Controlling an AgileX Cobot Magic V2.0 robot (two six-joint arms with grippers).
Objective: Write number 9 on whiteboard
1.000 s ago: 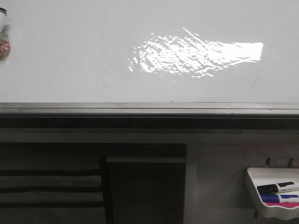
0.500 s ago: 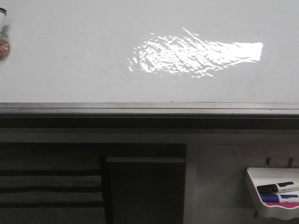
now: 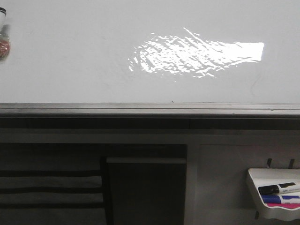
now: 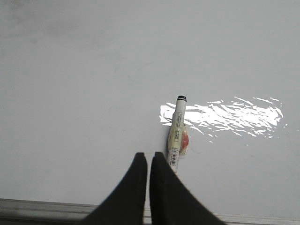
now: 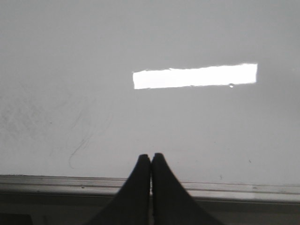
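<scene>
The whiteboard (image 3: pixel 70 61) fills the upper half of the front view, glossy white with a bright glare patch (image 3: pixel 197 57) and a grey bottom rail (image 3: pixel 150 109). The number 9 is out of view. A white marker (image 4: pixel 176 133) with a black cap and an orange-red tag lies flat against the board; its end shows at the far left edge (image 3: pixel 3 33) of the front view. My left gripper (image 4: pixel 148 156) is shut and empty, its tips just beside the marker's barcode end. My right gripper (image 5: pixel 151 156) is shut and empty, low over the rail (image 5: pixel 56 183). Neither arm shows in the front view.
A small white tray (image 3: pixel 274 194) with a black, a blue and a pink marker hangs below the board at the lower right. Dark panels and a cabinet front (image 3: pixel 145 187) sit under the rail. A faint thin grey curved stroke (image 5: pixel 77 149) marks the board in the right wrist view.
</scene>
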